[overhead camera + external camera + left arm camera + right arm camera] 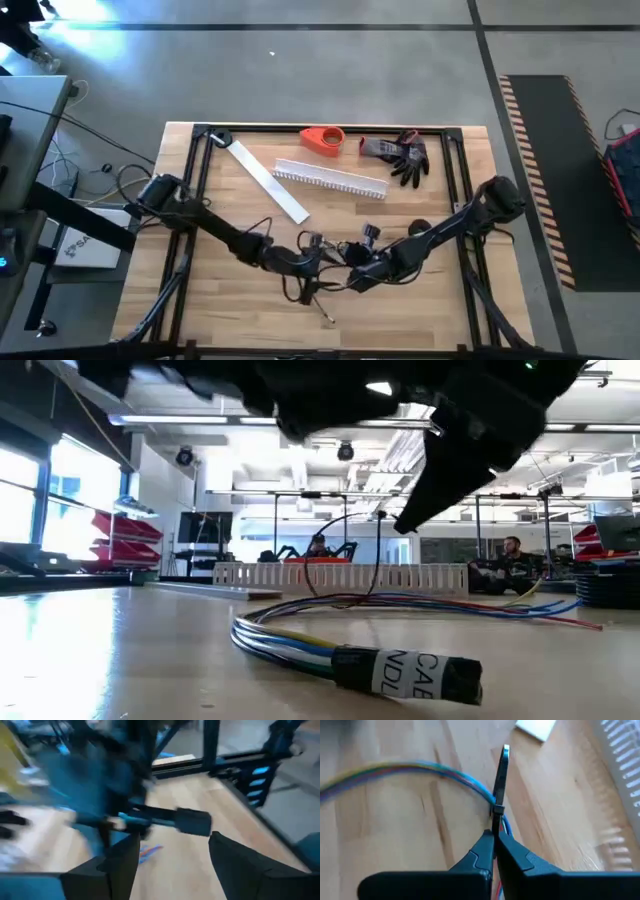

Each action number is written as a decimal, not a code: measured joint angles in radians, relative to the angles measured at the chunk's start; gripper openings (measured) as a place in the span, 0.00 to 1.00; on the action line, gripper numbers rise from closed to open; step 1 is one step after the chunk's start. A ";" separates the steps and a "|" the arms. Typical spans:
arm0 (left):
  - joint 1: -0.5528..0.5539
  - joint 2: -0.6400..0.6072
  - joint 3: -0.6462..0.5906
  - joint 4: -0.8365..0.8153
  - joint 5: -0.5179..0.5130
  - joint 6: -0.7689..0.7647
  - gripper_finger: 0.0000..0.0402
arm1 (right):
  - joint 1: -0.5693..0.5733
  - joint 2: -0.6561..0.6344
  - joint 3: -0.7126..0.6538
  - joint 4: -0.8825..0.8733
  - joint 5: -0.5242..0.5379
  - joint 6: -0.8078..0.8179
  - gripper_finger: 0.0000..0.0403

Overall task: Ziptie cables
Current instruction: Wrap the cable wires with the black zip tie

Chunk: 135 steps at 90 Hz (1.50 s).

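While both arms converge near the front-centre of the bench (230,300), the cables (300,635) lie on the wood between them as a bundle of blue, white, yellow and red wires, one end wrapped in a dark sleeve with a white label (405,672). In the low view the bundle curves away toward the channel (340,575) and its far ends splay out on the right.

Right end effector (494,840): fingers pressed together, clamping a thin black ziptie (500,785) that stands up between the tips. The ziptie touches the cables where they arc past the fingertips; whether it loops fully round the bundle cannot be told.

Left end effector (172,855): fingers apart, nothing between them. The right arm's dark gripper is just beyond the tips, apart from the fingers; view blurred, detail not readable.

High view, back half of the bench: flat white strip (270,180) lying diagonally, the white slotted channel just right of it, an orange tape dispenser (322,139) behind, and a dark glove (400,155) to the right. All well apart from both end effectors.

People sit in the room behind the bench (512,560).
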 joint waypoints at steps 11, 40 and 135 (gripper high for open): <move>0.034 -0.010 -0.001 -0.169 0.016 0.063 0.54 | 0.014 0.000 0.000 0.005 0.001 -0.080 0.00; 0.099 0.062 -0.002 -0.128 0.064 0.135 0.53 | 0.035 -0.002 0.000 0.061 -0.007 -0.107 0.00; 0.085 0.143 -0.002 0.009 0.044 0.188 0.15 | 0.036 -0.004 0.000 0.068 -0.021 -0.080 0.00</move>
